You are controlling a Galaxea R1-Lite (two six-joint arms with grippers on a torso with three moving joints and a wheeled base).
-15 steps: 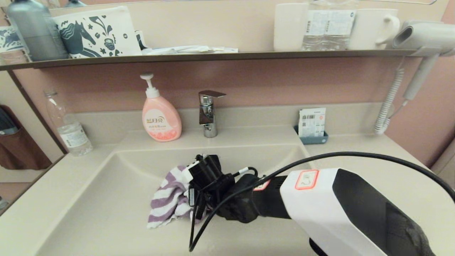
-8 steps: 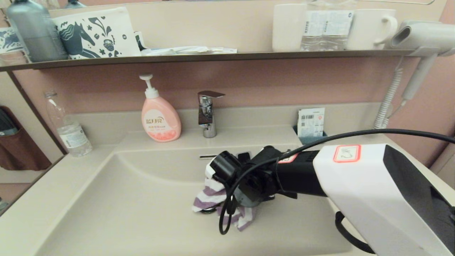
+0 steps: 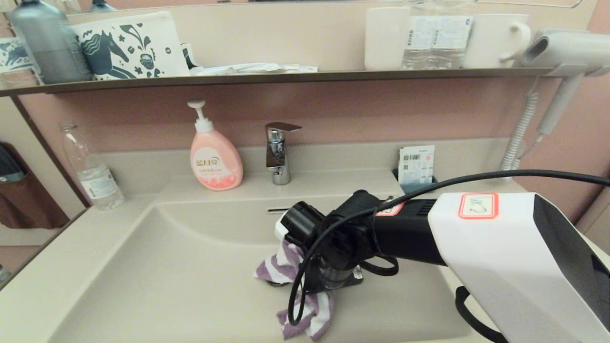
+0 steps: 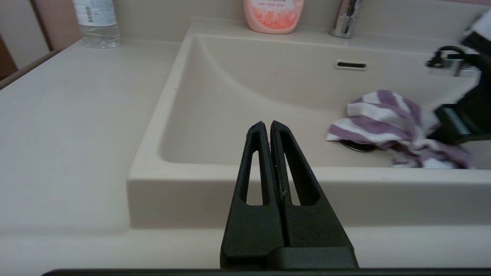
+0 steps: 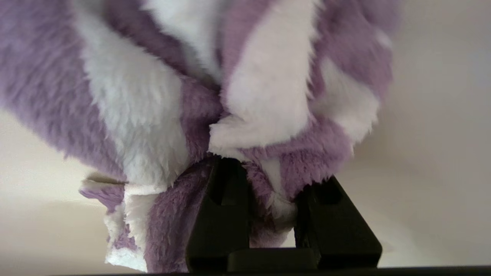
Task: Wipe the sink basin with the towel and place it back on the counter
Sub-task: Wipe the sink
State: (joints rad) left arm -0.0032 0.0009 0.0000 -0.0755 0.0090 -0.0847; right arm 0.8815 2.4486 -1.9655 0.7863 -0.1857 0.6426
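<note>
The towel (image 3: 298, 295), a fluffy cloth striped purple and white, lies bunched on the floor of the sink basin (image 3: 157, 271), draped partly over the round chrome drain plug (image 4: 358, 145), whose rim peeps out from under its edge. The right gripper (image 5: 270, 188) reaches down into the basin from the robot's right side, its jaws clenched on a fold of the towel; in the right wrist view the pile swells over both black fingers (image 5: 220, 214) and hides their tips. A black cable (image 3: 298, 290) loops down from that arm's wrist in front of the cloth. On the basin's back wall, above the towel, sits the small overflow slot (image 4: 351, 65). The left gripper (image 4: 267, 128) is parked just outside the basin's near edge, towards its left half, jaws pressed together on nothing, well apart from the towel. The counter (image 3: 47, 267) runs round the basin on both sides and behind it. On its back ledge stand the chrome tap (image 3: 280, 152) and, just to its left, a pink pump bottle of soap (image 3: 214, 157); a clear water bottle (image 3: 93, 174) stands near the back left corner, and a small blue tray holding a printed card (image 3: 418, 169) sits to the right of the tap. Above, a thin dark shelf (image 3: 286, 76) carries a printed pouch (image 3: 131, 45), a grey bottle (image 3: 47, 40) and a white mug (image 3: 498, 40), and a hair dryer (image 3: 562, 52) hangs on the wall at the right.
</note>
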